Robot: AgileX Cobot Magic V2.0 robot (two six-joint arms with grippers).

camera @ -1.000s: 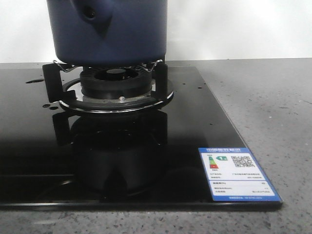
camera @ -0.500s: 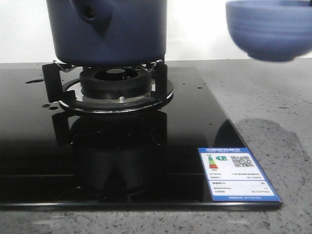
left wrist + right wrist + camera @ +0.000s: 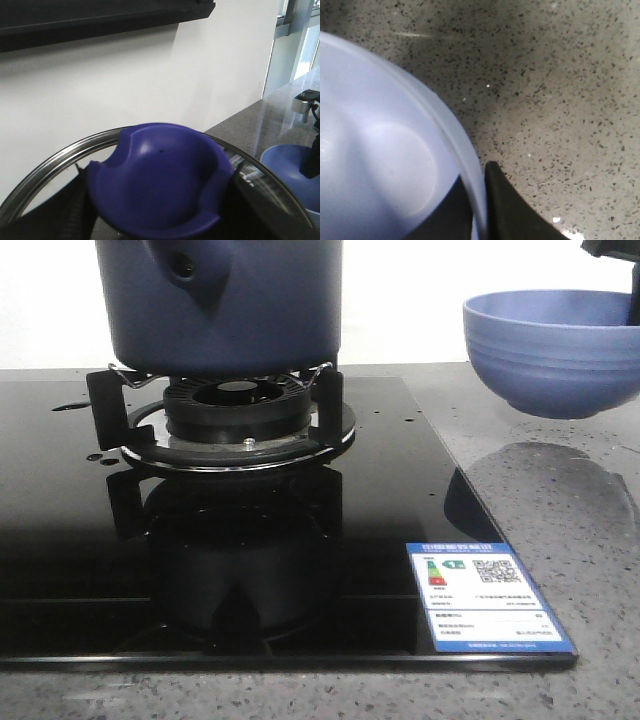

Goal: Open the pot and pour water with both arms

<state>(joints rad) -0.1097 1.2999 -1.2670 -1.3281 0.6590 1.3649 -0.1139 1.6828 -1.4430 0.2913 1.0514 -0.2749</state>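
The pot [image 3: 225, 305] sits on the burner [image 3: 238, 415] of the black stove [image 3: 330, 540], lidless as far as its cropped top shows. Only the left wrist view shows the glass lid [image 3: 45, 165]: the left jaws are clamped on its blue knob [image 3: 162, 180], held up facing the wall. The right jaws pinch the rim of the ribbed bowl [image 3: 552, 350], held clear of the speckled tabletop [image 3: 590, 530] to the stove's right.
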